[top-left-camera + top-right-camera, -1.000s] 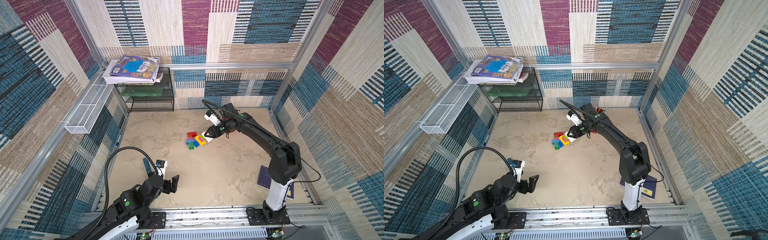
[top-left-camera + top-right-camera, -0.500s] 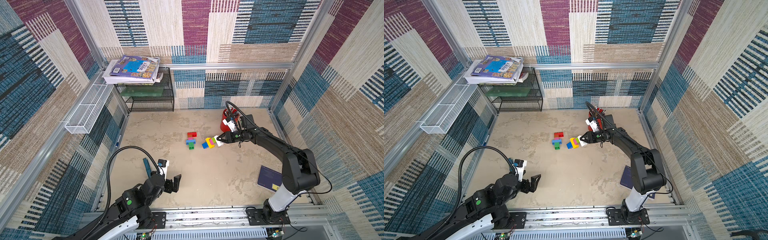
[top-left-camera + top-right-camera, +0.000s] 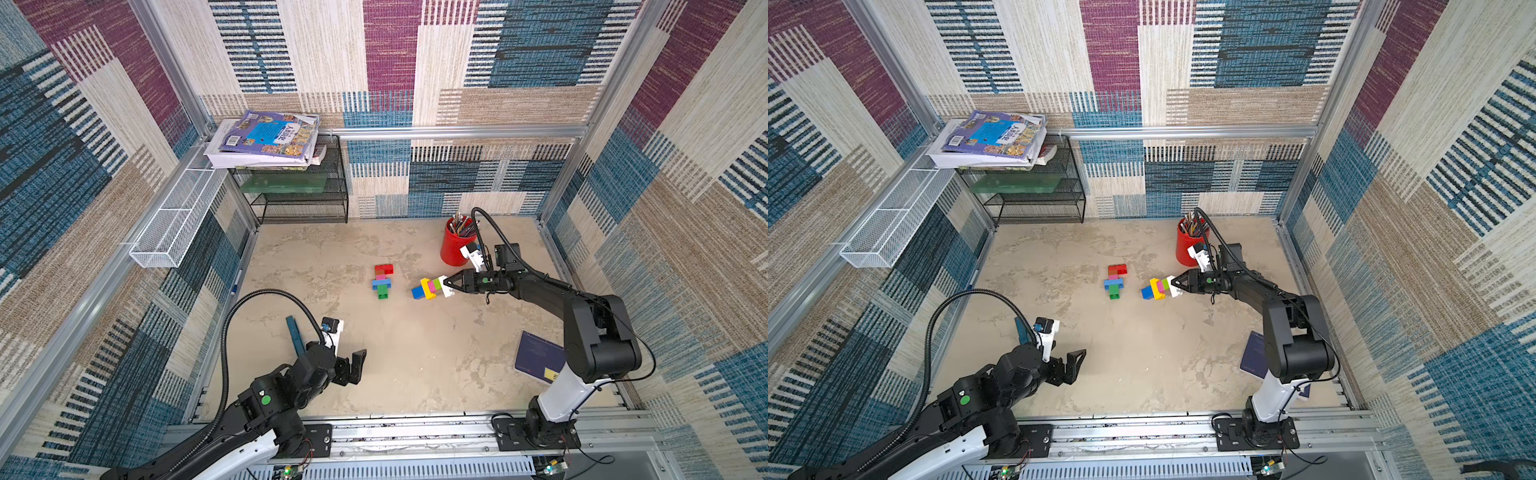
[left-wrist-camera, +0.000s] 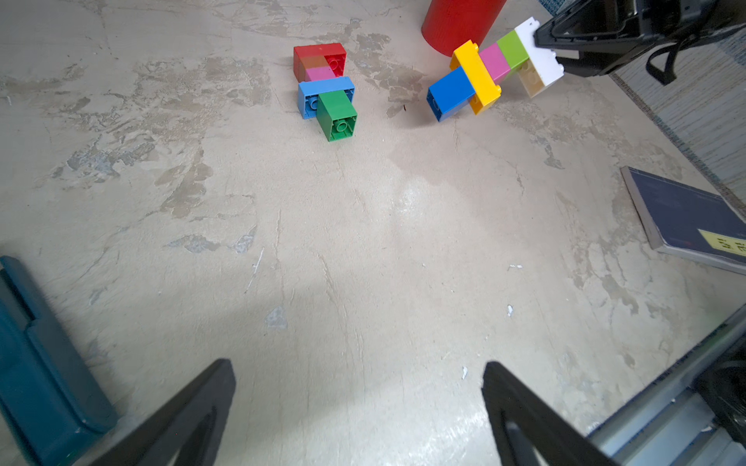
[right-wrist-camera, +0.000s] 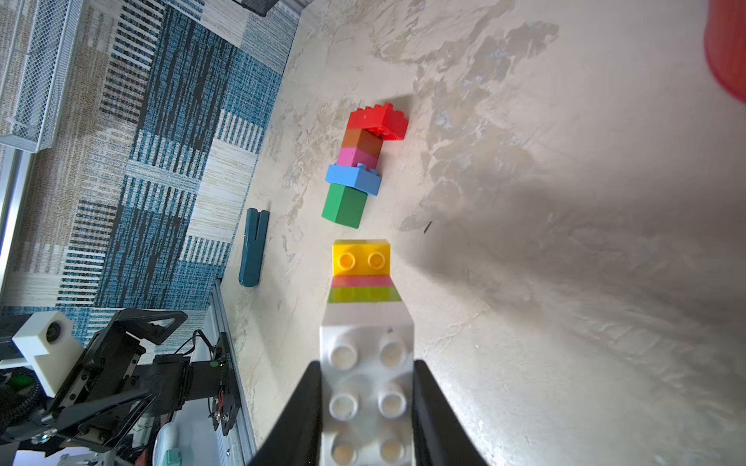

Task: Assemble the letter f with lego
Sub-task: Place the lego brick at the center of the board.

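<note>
- The right hand [image 3: 448, 286] is closed partway on the white brick [image 5: 366, 363]. Its black fingers [image 5: 300, 411] press flat on the two smooth side walls, and the studs face the wrist camera.
- By that end brick it carries the whole held row [image 3: 430, 288], which runs blue, yellow, pink, green, white.
- The held row sits between the lying stack [image 3: 382, 281] and the red pen cup [image 3: 455, 249]. It is tilted, with the blue brick [image 4: 450, 92] lowest. I cannot tell whether that end touches the tabletop [image 3: 415, 353].
- The lying stack rests on its side, red, orange, pink, light blue, green, and is apart from the held row.
- The left hand [image 4: 357, 363] is spread wide and empty, near the front rail and well apart from both pieces.
- The bricks look hard, light and glossy. A firm squeeze should not hurt them, but the smooth walls could slip between the fingers.
- Gripped at one end, the row acts as a lever. A sideways knock or a bend would likely pop a stud joint.
- The best hold is on opposite flat walls, close to the joint being pressed. Studs and the overhanging yellow brick [image 4: 476, 76] are poor places to hold.
- The lying stack is probably light enough to skid when pushed, so it wants bracing.
</note>
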### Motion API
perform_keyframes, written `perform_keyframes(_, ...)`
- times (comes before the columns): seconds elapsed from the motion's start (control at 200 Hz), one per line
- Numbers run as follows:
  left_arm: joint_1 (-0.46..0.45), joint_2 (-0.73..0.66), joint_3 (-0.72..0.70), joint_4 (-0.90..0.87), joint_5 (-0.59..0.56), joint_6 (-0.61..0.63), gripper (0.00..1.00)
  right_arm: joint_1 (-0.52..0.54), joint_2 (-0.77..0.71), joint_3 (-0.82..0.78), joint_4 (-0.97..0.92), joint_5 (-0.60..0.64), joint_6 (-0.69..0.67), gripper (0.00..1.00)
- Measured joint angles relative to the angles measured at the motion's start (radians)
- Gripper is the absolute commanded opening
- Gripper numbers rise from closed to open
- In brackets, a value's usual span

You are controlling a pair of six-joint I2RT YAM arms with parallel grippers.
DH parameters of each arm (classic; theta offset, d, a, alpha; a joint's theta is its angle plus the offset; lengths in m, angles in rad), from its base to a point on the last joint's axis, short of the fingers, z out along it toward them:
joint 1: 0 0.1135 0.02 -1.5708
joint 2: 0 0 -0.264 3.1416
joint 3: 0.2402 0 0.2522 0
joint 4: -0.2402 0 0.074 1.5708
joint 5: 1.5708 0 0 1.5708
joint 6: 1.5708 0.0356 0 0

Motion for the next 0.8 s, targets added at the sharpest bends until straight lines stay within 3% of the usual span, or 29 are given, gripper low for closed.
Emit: perform_keyframes(0.801,0.000,0.000,-0.005,0.001,0.000,-0.013,0.99,-0.029,0.142,-0.026,0.171,-0.084,0.078,0.25)
